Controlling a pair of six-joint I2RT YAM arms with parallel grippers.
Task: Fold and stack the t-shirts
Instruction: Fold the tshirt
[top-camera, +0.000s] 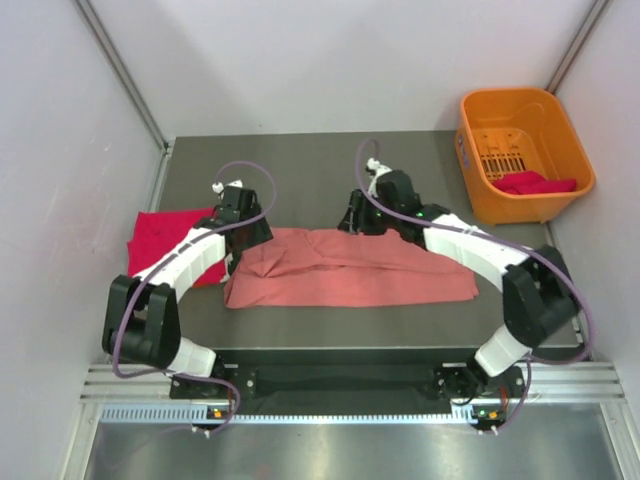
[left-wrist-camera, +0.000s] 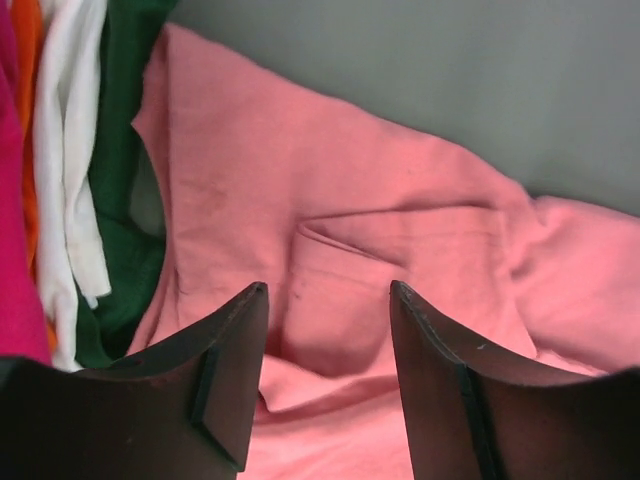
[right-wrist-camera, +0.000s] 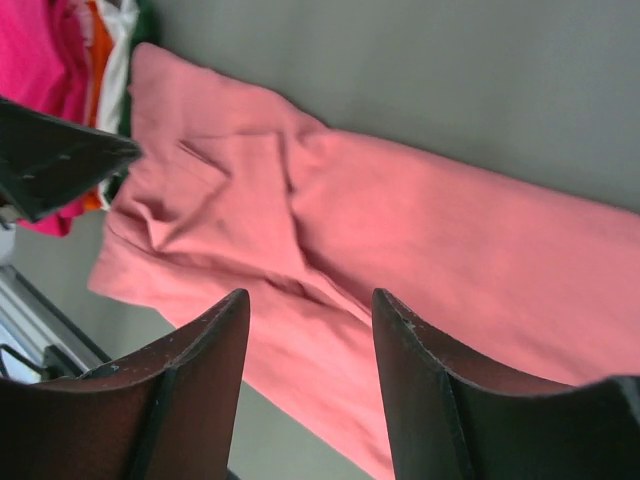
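Salmon-pink t-shirt (top-camera: 350, 272) lies as a long, creased band mid-table (top-camera: 300, 170), with a folded magenta shirt (top-camera: 160, 235) at its 9 o'clock. At 2 o'clock an orange plastic basket (top-camera: 510, 94) holds a red shirt (top-camera: 535, 183).

Left wrist: left gripper (left-wrist-camera: 328, 290) released above soft pink cloth; white shirt (left-wrist-camera: 65, 150) and green shirt (left-wrist-camera: 120, 120) edges at 9 o'clock.

Right wrist: right gripper (right-wrist-camera: 310, 295) released over the band.

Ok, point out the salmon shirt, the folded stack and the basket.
salmon shirt (top-camera: 370, 282): top view, middle of cloth.
folded stack (top-camera: 160, 235): top view, magenta top layer.
basket (top-camera: 520, 210): top view, near wall.
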